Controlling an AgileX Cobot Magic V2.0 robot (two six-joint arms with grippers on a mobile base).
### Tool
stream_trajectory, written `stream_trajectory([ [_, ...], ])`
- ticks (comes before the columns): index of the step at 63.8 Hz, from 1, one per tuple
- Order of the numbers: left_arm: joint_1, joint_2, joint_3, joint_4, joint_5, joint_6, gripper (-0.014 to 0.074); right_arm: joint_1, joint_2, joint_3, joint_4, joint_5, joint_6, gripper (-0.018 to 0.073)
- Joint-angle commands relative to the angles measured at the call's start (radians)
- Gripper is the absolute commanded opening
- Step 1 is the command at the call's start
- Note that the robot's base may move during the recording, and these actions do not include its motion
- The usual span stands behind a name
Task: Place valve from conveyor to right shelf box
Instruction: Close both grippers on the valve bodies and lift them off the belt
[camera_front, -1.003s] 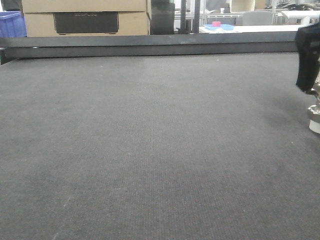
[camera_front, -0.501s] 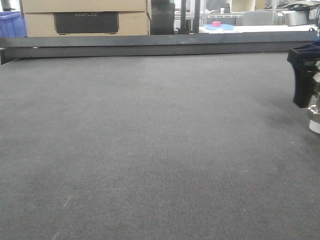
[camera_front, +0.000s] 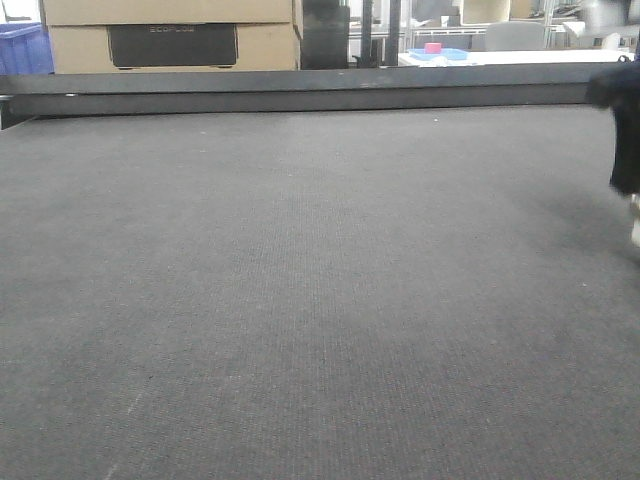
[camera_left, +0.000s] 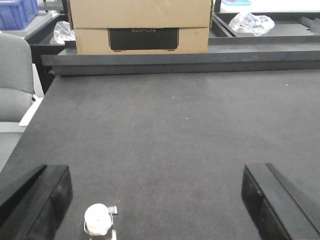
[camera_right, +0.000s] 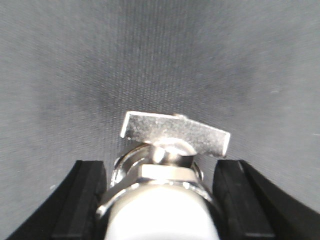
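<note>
- So, early days: the valve (camera_right: 165, 195) hasn't reached the right shelf box, which isn't in any view. I'd say the whole carry and drop are still to do.
- The valve sits right between the black fingers (camera_right: 85, 200) of the right gripper (camera_right: 160, 165), with its flat silver handle pointing ahead over the conveyor (camera_front: 300, 280). The pads hug both sides super close, but I can't tell if they're actually clamped on it, or if it's off the belt.
- From the front view that arm is only a blurry dark shape at the far right edge, pointing down, with a whitish bit of valve below it.
- The left gripper (camera_left: 156, 170) hangs well above the belt, fingers spread wide, holding nothing. A second little fitting (camera_left: 100, 222) stands on the belt, nearer the finger on the picture's left.
</note>
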Motion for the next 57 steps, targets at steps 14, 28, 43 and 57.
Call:
stream_trajectory([
  [14,0.000,0.260,-0.251,0.027,0.324,-0.007,0.0536,-0.002,-0.220,-0.002,0.022,-0.049,-0.009,-0.0154],
  [28,0.007,0.529,-0.440,0.094,0.512,-0.003,0.0578,-0.002,-0.241,0.011,0.031,-0.058,-0.009,-0.0154],
  [43,0.145,0.764,-0.550,0.036,0.599,0.124,0.0601,-0.002,-0.241,0.042,0.045,-0.092,-0.009,-0.0154],
  [57,0.245,0.906,-0.552,-0.039,0.597,0.269,0.0601,-0.002,-0.241,0.044,0.048,-0.110,-0.009,-0.0154],
])
